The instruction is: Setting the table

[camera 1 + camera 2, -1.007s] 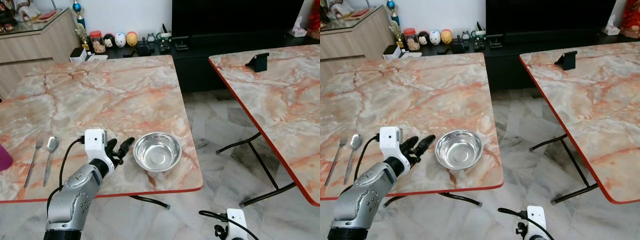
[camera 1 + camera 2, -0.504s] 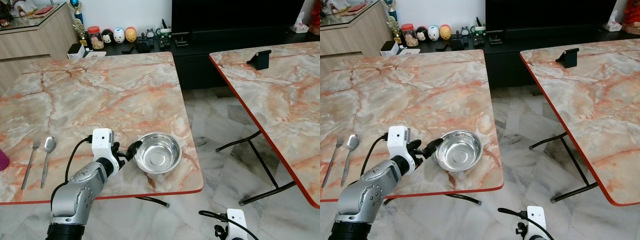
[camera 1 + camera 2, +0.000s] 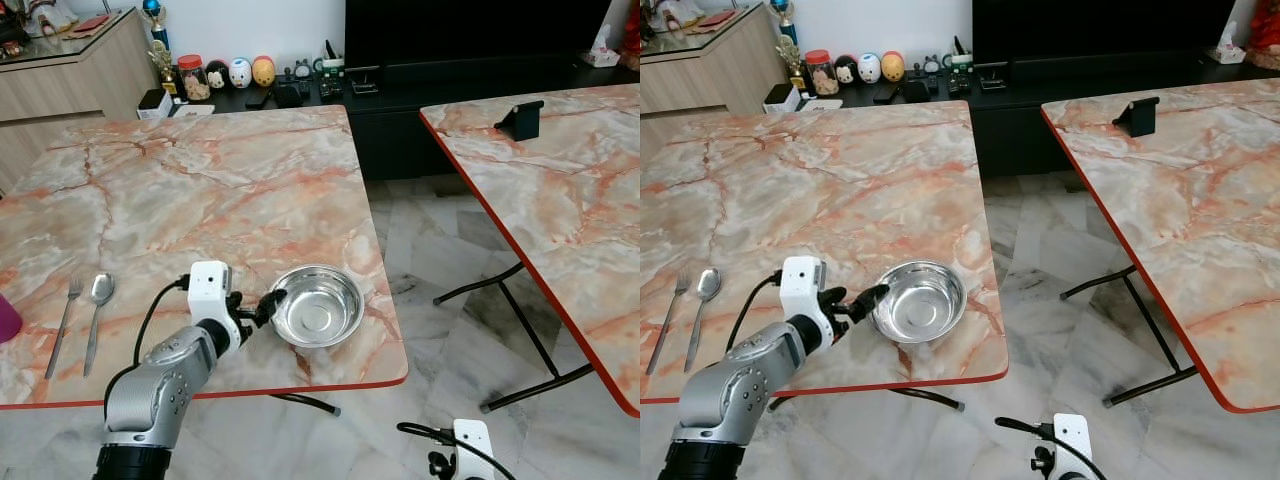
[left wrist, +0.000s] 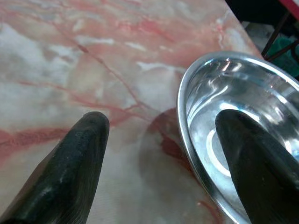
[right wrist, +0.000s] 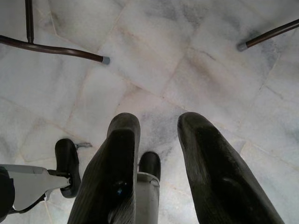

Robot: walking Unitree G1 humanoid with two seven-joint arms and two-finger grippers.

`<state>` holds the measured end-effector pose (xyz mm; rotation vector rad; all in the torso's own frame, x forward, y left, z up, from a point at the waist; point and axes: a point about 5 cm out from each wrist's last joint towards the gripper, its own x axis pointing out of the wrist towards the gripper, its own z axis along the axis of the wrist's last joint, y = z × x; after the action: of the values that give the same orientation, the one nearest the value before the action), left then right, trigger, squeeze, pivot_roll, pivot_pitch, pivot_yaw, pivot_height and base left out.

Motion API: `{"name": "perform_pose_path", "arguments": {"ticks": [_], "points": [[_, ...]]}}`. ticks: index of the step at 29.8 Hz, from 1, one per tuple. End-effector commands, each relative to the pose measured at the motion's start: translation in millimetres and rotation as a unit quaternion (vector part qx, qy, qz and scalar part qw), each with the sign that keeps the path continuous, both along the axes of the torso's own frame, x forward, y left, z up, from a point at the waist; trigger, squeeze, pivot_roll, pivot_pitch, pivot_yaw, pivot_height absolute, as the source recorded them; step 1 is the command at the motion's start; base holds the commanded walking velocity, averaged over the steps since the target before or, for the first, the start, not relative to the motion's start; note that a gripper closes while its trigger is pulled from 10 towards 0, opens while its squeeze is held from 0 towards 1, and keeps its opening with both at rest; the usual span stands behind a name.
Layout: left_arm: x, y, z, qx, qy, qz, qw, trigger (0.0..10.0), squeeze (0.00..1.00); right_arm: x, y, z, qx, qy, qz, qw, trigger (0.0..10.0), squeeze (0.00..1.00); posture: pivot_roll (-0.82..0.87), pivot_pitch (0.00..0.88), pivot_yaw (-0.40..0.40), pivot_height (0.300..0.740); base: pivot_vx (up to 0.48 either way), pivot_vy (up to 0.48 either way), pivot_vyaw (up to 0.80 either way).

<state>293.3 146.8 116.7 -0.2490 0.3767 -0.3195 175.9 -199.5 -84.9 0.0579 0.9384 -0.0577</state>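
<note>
Steel, shiny and round, the bowl [image 3: 316,305] sits on the marble table [image 3: 200,190] near its front corner, and the left gripper [image 4: 187,140] straddles its near rim. The fingers [image 4: 70,172] are spread wide apart: one rests outside the bowl over bare marble, the other reaches over the rim above the bowl's inside (the rim passes between them, closer to the inner finger). Whether either finger touches the metal cannot be told. From the head views the black tips sit at the bowl's edge, with the silver arm coming in from the table's front edge.

Well beyond the outer finger, a fork [image 3: 62,325] and spoon [image 3: 97,318] lie side by side.

Hanging low over the tiled floor [image 5: 187,56], the right gripper [image 5: 156,135] has its fingers slightly parted.
</note>
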Motion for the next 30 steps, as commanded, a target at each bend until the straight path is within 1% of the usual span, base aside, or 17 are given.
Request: {"name": "perform_pose_path", "arguments": {"ticks": [1, 5, 10, 15, 30], "points": [[1.7, 0.2, 0.0, 0.009, 0.004, -0.002, 1.000, 10.0, 0.00, -2.1, 2.4, -1.4, 0.008, 0.003, -0.008, 1.000, 10.0, 0.00, -0.05, 0.000, 0.080, 0.740, 0.000, 0.000, 0.00], [3.3, -5.1, -3.5, 0.007, 0.012, -0.004, 1.000, 10.0, 0.00, -2.4, 2.3, -1.5, 0.008, 0.003, -0.007, 1.000, 10.0, 0.00, -0.06, 0.000, 0.080, 0.740, 0.000, 0.000, 0.00], [4.4, -5.6, -4.3, 0.008, 0.013, -0.003, 1.000, 10.0, 0.00, -2.5, 2.3, -1.6, 0.008, 0.004, -0.007, 1.000, 10.0, 0.00, -0.06, 0.000, 0.080, 0.740, 0.000, 0.000, 0.00], [10.8, -6.1, -5.4, 0.017, 0.013, 0.007, 1.000, 10.0, 0.00, -2.3, 2.6, -1.5, 0.009, 0.004, -0.006, 1.000, 10.0, 0.00, -0.06, 0.000, 0.081, 0.740, 0.000, 0.000, 0.00], [19.2, -7.9, -5.7, 0.030, 0.007, 0.022, 0.999, 10.0, 0.00, -2.2, 2.5, -1.4, 0.009, 0.003, -0.008, 1.000, 10.0, 0.00, -0.05, 0.000, 0.080, 0.740, 0.000, 0.000, 0.00]]}}
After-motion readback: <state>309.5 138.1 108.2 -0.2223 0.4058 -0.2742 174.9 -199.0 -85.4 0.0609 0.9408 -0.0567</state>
